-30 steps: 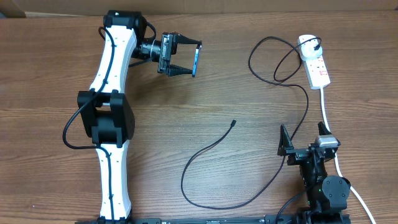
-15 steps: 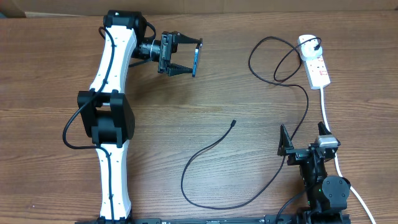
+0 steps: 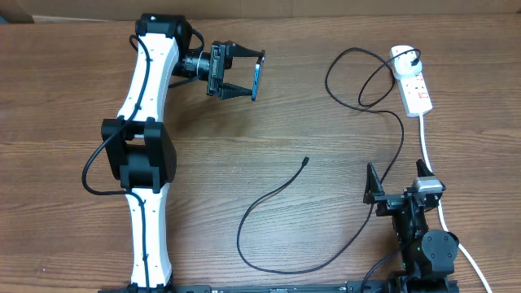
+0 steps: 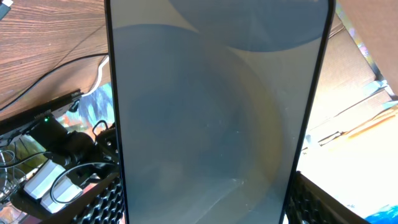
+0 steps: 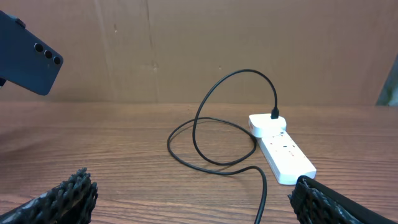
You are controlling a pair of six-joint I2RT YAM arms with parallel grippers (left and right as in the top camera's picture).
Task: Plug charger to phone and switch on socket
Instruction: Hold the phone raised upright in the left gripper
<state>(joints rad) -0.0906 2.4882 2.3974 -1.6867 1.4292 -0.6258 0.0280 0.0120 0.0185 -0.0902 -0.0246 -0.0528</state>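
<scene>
My left gripper (image 3: 256, 79) is shut on the phone (image 3: 256, 83), which hangs edge-on above the far middle of the table. In the left wrist view the phone's grey-blue screen (image 4: 217, 112) fills the frame between both fingers (image 4: 102, 202). The charger cable (image 3: 281, 189) lies in a long loop, its connector tip (image 3: 305, 161) free at mid-table. Its plug (image 3: 415, 59) sits in the white socket (image 3: 413, 85) at the far right. My right gripper (image 3: 396, 172) stands open near the front right with nothing in it, and the cable (image 5: 261, 186) runs beneath it.
A thick white cord (image 3: 427, 146) runs from the socket toward the right arm's base. The right wrist view shows the socket (image 5: 283, 152) ahead, the phone's dark back (image 5: 28, 59) at upper left, and a brown cardboard wall (image 5: 199, 43) behind the table.
</scene>
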